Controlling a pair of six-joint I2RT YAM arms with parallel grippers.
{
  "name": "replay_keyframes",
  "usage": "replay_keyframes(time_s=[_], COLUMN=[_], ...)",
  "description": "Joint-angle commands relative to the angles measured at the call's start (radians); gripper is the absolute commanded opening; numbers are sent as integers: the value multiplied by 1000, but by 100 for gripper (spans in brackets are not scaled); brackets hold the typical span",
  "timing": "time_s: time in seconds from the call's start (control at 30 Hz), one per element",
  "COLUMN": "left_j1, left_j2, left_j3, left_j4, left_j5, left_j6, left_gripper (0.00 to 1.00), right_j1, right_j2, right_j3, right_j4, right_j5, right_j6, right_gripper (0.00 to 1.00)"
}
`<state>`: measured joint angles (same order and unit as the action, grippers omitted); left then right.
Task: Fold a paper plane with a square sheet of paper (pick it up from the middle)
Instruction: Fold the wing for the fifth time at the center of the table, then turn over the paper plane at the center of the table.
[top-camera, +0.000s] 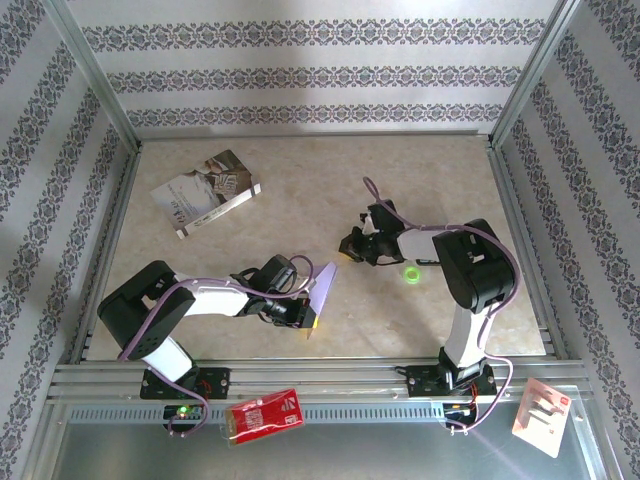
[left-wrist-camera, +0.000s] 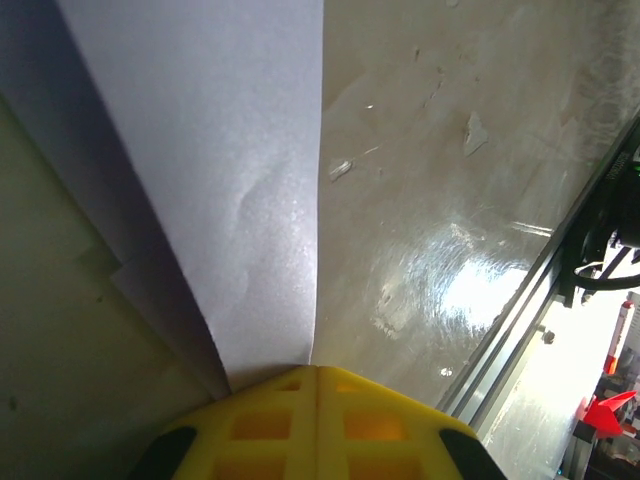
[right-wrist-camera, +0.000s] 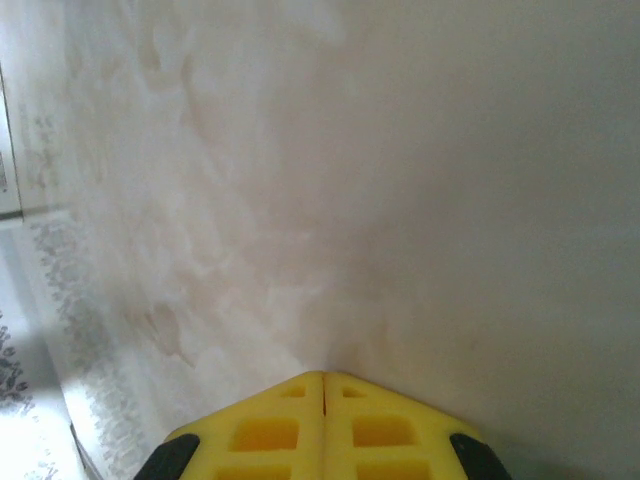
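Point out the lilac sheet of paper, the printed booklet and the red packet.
sheet of paper (top-camera: 321, 290): top view, middle of its lilac face.
printed booklet (top-camera: 205, 192): top view, centre of its cover.
red packet (top-camera: 264, 413): top view, middle of its red face.

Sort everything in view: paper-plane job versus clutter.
For the job:
lilac paper sheet, pinched in the left claw

Lying about:
printed booklet
red packet
small green ring
white-and-red card
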<state>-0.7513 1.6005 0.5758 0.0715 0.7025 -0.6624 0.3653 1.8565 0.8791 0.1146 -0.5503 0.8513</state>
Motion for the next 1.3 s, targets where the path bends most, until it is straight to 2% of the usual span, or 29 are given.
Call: replay_keyframes(time_s=[0.0, 0.2, 0.37, 0.43, 0.53, 0.63, 0.7, 0.87, 1.03, 1.2, 1.27], left_j1=[7, 37, 195, 287, 395, 453, 463, 467, 467, 467, 466], left_j2=[-18, -162, -329, -382, -428, -434, -434, -439, -439, -433, -427], left_j3=[24, 110, 69, 55, 28, 22, 25, 8, -6, 8, 17], left_j4=[-163, -173, -233, -301, -323, -330, -347, -336, -334, -356, -364], left_j5=[-66, -72, -125, -165, -182, -166, -166, -140, -124, -133, -132], left_j6=[-27, -83, -125, -121, -109, -89, -76, -71, -69, -46, -39], left_gripper=[5, 30, 37, 40, 44, 46, 47, 50, 50, 51, 51], right_j1=[-20, 50, 270, 363, 499, 588, 624, 665, 666, 666, 666], right_j2=[-95, -322, -453, -454, -395, -288, -225, -89, -70, -105, -123], right_j3=[18, -97, -135, -122, -58, 42, 99, 205, 229, 205, 190], right_j4=[-88, -185, -313, -343, -400, -473, -525, -616, -685, -692, -689], right_j5=[59, 163, 424, 532, 675, 766, 809, 858, 892, 895, 893], right_j6=[-79, -121, -70, -15, 45, 79, 99, 104, 102, 94, 99], right_gripper=[0, 9, 29, 38, 58, 72, 77, 80, 78, 65, 56])
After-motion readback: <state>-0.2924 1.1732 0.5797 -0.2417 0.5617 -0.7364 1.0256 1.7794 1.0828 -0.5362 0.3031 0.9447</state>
